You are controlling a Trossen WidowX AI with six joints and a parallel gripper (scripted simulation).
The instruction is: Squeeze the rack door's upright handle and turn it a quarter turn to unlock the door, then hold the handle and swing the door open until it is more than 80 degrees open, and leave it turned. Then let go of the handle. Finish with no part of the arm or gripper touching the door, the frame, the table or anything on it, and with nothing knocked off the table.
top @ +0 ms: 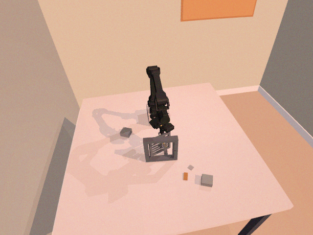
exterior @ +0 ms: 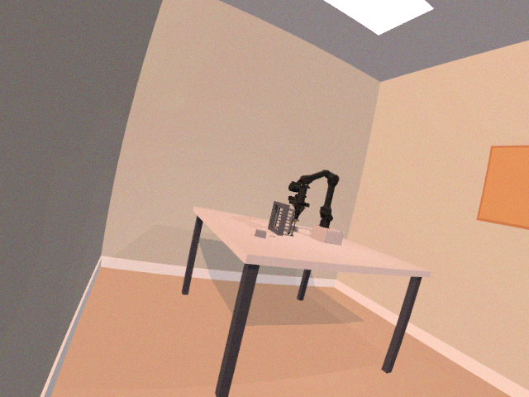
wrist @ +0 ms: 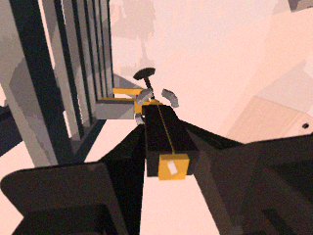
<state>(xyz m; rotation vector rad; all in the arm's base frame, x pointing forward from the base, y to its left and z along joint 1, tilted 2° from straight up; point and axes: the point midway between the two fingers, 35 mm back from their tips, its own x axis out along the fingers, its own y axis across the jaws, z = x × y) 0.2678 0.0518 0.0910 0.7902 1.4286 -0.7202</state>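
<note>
Black handle in the gripper's grasp, slatted door ajar

Black and angular, the arm (top: 157,85) (exterior: 329,196) bends up and over from its pale base block (exterior: 337,237), reaching down to the rack on the pink table (top: 214,202) (exterior: 333,258). Its gripper (top: 164,144) (exterior: 294,219) (wrist: 159,126) is clenched on the door handle (wrist: 163,132), a long dark bar with a yellow end, gripped between the two fingers in the wrist view. That view puts the handle just beside the door's slats; whether it is turned the full quarter is hard to tell.

The grey rack frame (top: 145,152) (exterior: 272,217) stands upright on the table. Its slatted door (top: 169,143) (exterior: 287,220) (wrist: 46,98) is partly open, angled out of the frame toward the arm's base. Beyond the handle, the wrist view shows a yellow bracket (wrist: 126,91), a dark disc (wrist: 144,73) on a thin stem, and curved grey pieces (wrist: 170,98).

Elsewhere on the tabletop, a dark grey block (top: 125,132) lies well apart from the frame. On the frame's other side, a small orange block (top: 185,176) sits near a thin grey tile (top: 190,167) and a larger grey block (top: 207,180) (exterior: 260,233). An orange panel (top: 217,9) (exterior: 506,188) hangs on the wall.
</note>
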